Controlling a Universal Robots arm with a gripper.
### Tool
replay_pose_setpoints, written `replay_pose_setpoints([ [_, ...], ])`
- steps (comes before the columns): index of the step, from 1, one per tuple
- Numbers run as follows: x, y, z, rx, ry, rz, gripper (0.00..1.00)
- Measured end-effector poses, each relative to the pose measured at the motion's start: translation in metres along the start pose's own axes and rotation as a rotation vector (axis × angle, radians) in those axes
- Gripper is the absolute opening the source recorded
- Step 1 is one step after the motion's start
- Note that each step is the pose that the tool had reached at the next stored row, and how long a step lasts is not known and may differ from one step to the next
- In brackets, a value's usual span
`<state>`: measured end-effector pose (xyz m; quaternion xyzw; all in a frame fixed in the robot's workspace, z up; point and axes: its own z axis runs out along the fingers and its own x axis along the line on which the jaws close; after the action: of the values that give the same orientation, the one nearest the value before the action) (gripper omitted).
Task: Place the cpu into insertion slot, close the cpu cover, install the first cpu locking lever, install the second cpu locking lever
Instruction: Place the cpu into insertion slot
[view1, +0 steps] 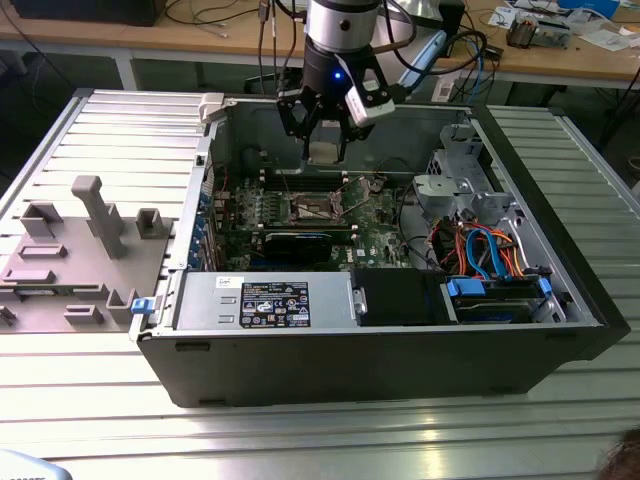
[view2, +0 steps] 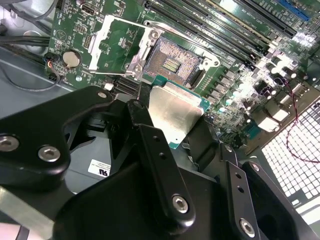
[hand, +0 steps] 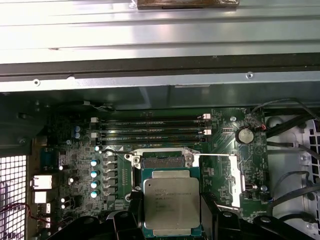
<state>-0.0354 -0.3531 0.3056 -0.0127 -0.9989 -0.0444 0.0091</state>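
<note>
My gripper (view1: 322, 140) hangs over the open computer case, shut on the cpu (view1: 322, 152), a small square chip with a silver-grey top. Both wrist views show the black fingers (view2: 145, 130) clamping the edges of the cpu (view2: 172, 117) (hand: 171, 200). The chip is in the air just off the insertion slot (view2: 172, 62) (hand: 162, 161), whose dark centre lies bare on the green motherboard. The cpu cover (view2: 112, 45) (hand: 227, 180) is swung open to one side of the socket. A thin wire locking lever (view2: 190, 42) (hand: 215, 155) stands raised off the board.
Long memory slots (hand: 150, 127) run beside the socket. A black graphics card (view1: 295, 243), the power supply (view1: 260, 300), a blue drive bay (view1: 495, 290) and orange and blue cables (view1: 480, 245) fill the case. A grey fixture (view1: 70, 250) lies at the exterior view's left.
</note>
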Motion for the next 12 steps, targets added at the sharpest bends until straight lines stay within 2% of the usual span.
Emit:
replay_pose_setpoints([
  [12,-0.0001,-0.0003,0.003,0.0001,0.0001,0.0,0.55],
])
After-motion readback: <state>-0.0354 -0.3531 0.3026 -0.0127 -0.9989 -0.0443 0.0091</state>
